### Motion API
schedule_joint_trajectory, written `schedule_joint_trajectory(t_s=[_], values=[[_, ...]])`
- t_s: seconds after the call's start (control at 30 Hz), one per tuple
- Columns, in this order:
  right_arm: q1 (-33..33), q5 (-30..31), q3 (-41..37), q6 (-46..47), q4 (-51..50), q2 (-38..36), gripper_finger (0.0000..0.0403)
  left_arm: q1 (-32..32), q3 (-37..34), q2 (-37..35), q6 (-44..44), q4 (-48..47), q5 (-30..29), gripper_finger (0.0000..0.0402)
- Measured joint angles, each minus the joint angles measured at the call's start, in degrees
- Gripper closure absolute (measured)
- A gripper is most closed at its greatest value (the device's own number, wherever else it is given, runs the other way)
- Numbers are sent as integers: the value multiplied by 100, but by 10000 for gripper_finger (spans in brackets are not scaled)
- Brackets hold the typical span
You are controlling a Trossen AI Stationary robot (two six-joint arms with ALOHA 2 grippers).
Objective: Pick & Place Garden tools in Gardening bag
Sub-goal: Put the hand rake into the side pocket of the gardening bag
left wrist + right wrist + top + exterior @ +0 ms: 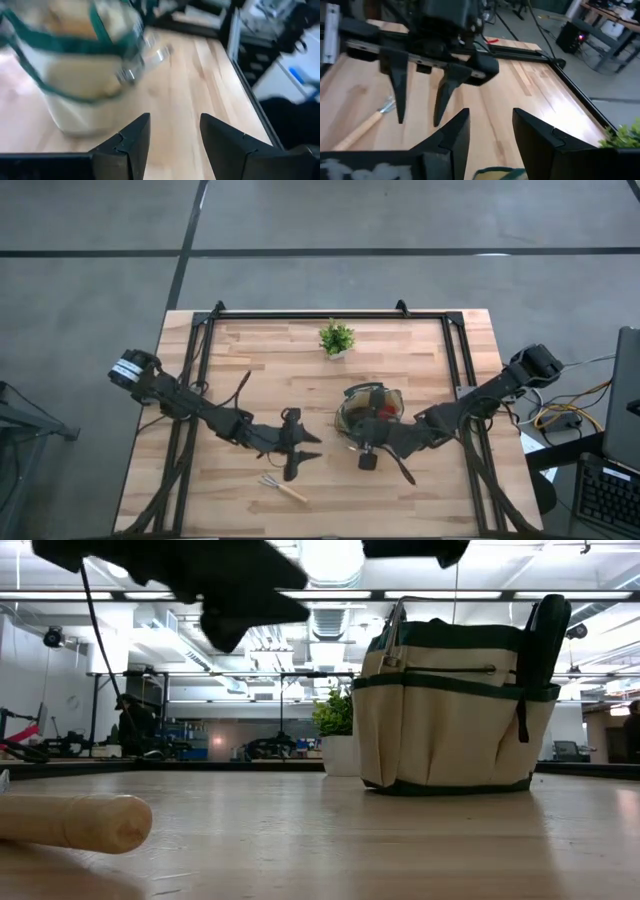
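We see, from above, the wooden tabletop [420,370] with both arms reaching toward its lower centre. The left gripper [292,445] sits just left of centre, its two fingers apart with nothing between them; its wrist view shows the same open gap over bare wood. The right gripper [366,452] sits at the lower edge of the gardening bag [370,412], fingers likewise apart and empty, as its wrist view confirms. The bag stands upright right of centre, with dark and red items visible inside it. One wooden-handled mini rake [283,488] lies flat on the tabletop below the left gripper, well apart from the bag. A small potted plant [336,338] stands near the upper edge, above the bag.
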Motion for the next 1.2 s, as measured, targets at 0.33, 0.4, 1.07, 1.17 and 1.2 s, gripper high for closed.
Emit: schedule_joint_trajectory(t_s=[0.33, 0.4, 1.07, 1.17, 1.2], values=[[229, -19, -25, 280, -1, 15, 271, -777, 3, -8, -1330, -1816, 497, 225], [237, -19, -35, 293, -12, 15, 275, -971, 14, -14, -2137, -2252, 521, 225], [234, -34, -51, 309, 11, 17, 304, -2319, 4, -218, -6159, -4755, 414, 225], [234, -34, -79, 311, 5, 18, 307, -2315, -35, -212, -6173, -4753, 190, 225], [234, -34, -85, 311, 5, 17, 308, -2313, -37, -212, -6166, -4738, 187, 225]])
